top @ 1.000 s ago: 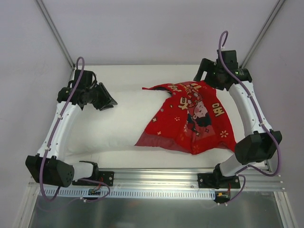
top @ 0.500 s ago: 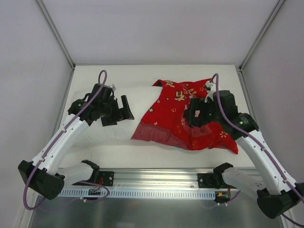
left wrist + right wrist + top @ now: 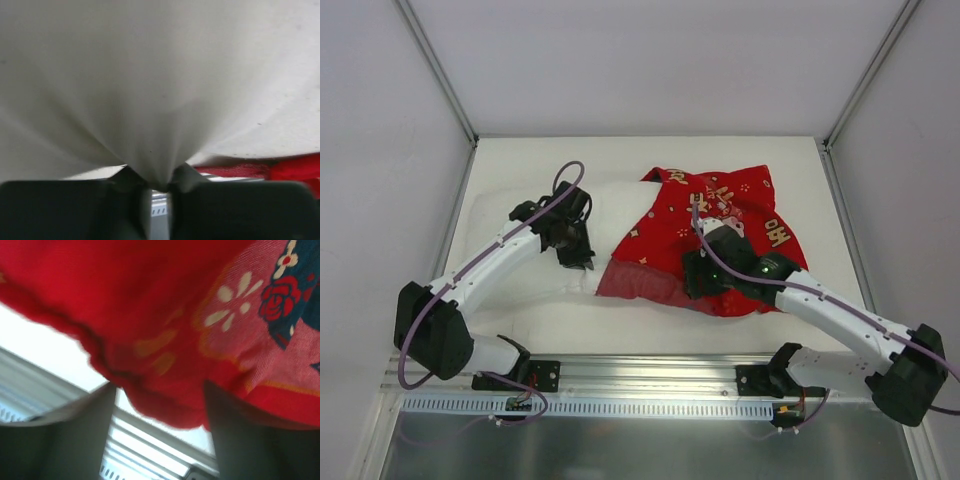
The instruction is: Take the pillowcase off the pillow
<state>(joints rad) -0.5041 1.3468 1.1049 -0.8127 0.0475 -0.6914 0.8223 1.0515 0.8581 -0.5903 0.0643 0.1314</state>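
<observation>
Left fingers (image 3: 100,210): clenched on a small pinch of the white pillow (image 3: 615,205); the cloth funnels down into the gap between them.
Right fingers (image 3: 70,440): spread apart, not clamped on anything; the near hem of the red pillowcase (image 3: 670,235) sags into the space between them.
Pillow: lies across the table (image 3: 550,160), its bare end under my left fingers and its other end inside the cover, toward my right fingers.
Pillowcase: its open mouth sits between my two sets of fingers, just beside the left ones; the rest is bunched over and beyond my right fingers.
Step, as I judge it: anchor the pillow on the left, close on the hem on the right, then draw the two apart.
Risk, left grip: I hold only a thin fold of the shell. A firm pull could slide it out, and the pillow would then travel with the cover.
Risk, right close: if I catch only the very edge of the hem, it may slip free once loaded.
Risk, too deep a bite: if I pinch pillow along with cover, both arms fight each other and nothing comes off.
Cannot tell: whether any stuffing lies inside the fold between my right fingers.
</observation>
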